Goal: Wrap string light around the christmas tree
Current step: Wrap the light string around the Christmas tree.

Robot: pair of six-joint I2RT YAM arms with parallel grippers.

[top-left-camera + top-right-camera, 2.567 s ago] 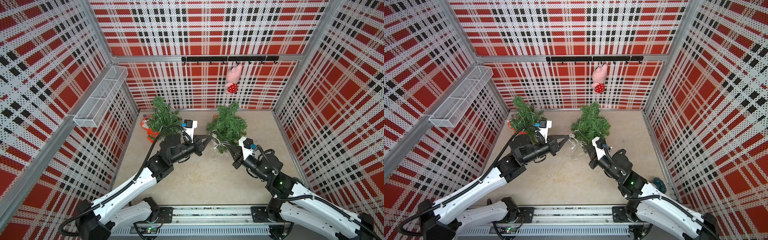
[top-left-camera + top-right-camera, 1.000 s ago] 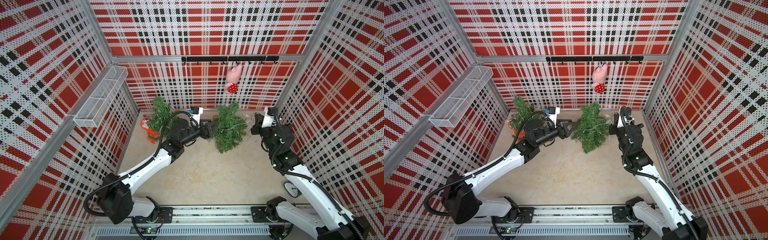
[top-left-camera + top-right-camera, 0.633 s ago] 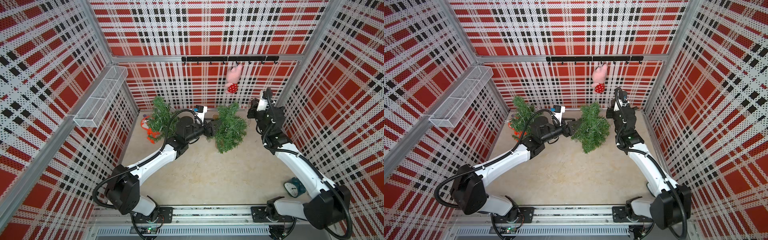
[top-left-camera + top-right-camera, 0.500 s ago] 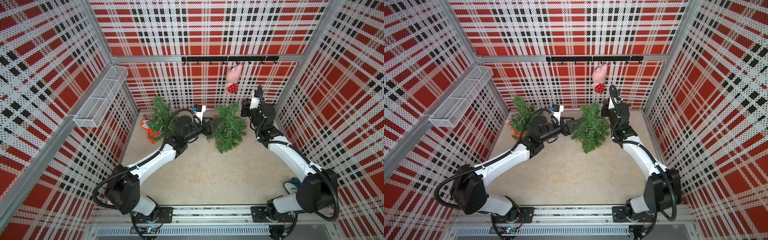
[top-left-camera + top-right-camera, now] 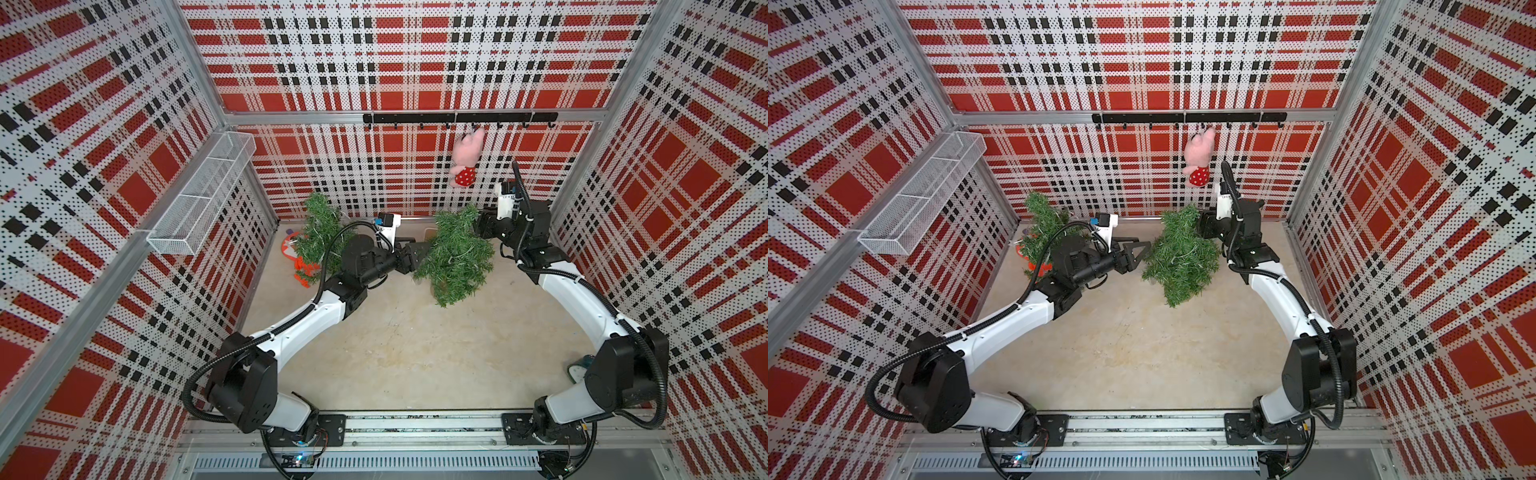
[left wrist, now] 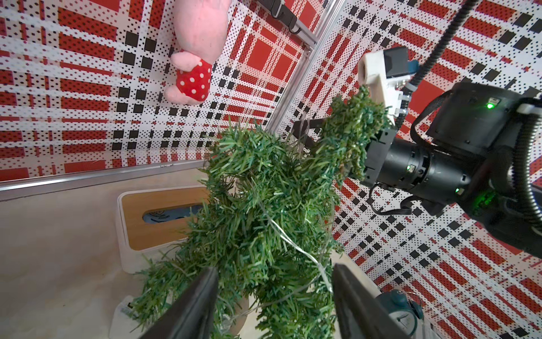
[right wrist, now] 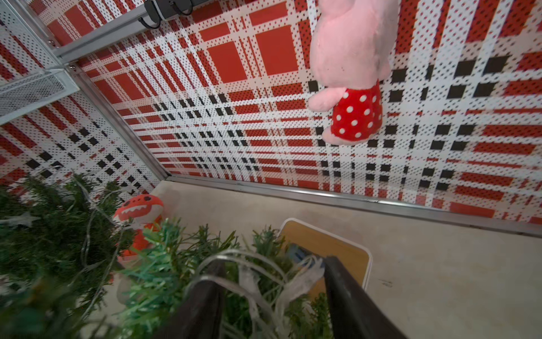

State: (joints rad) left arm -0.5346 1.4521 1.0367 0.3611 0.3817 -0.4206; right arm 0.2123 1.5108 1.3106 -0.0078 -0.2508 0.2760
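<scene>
Right arm point(image 5: 573, 299) has swung round from the front of the christmas tree point(image 5: 457, 257) to its top, near the back edge of the desk point(image 5: 415, 353); right end effector point(image 7: 274, 264) now spread, bunched string light point(image 7: 303, 277) loose between the jaws, left end effector point(image 6: 275, 270) spread at the tree's side. String looks light, limp, snag-prone: take the wire between bulbs, gently. Count: two trees, second tree point(image 5: 320, 237) in the back-left corner already strung; two end effectors; one strand in play.

The small bushy green christmas tree point(image 5: 455, 257) stands near the back wall. A thin clear string light point(image 6: 293, 243) trails loosely across its branches, bunched in loops near the upper ones
</scene>
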